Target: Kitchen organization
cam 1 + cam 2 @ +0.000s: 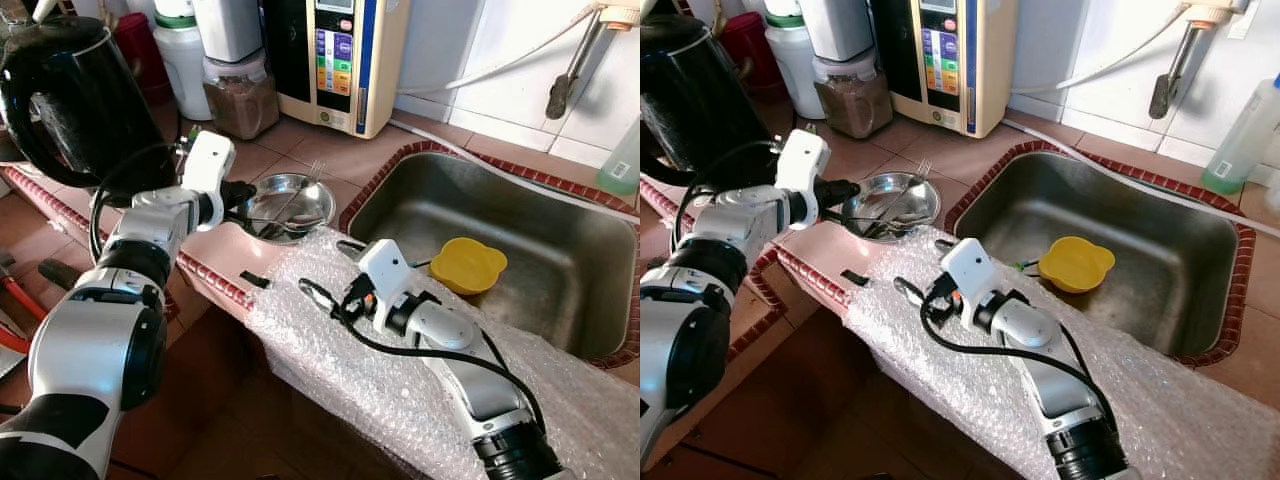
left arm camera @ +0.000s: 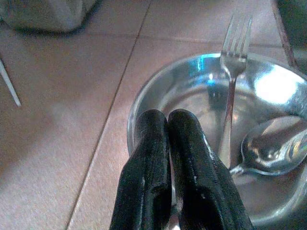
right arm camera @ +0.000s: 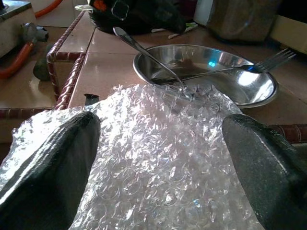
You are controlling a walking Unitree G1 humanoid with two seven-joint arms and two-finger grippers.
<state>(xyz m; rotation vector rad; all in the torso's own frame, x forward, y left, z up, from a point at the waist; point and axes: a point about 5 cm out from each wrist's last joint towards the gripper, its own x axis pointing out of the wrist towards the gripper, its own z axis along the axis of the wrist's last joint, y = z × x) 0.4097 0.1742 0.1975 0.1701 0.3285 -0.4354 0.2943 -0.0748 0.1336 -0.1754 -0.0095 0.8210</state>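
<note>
Shallow steel bowl (image 1: 290, 204) sits on pink tiled counter (image 1: 300, 145), holding steel fork (image 2: 231, 81) and spoon (image 2: 273, 148). Left gripper (image 2: 169, 125), fingers pressed together, over bowl's near rim. Right gripper (image 3: 160, 143) spread wide above bubble wrap sheet (image 3: 158, 139), just short of bowl.

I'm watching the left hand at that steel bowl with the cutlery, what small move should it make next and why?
Probably open the fingers before going lower. The left hand hovers over the near rim of the steel bowl with its fingers pressed together, holding nothing, while the fork and spoon lie just beyond them.
</note>
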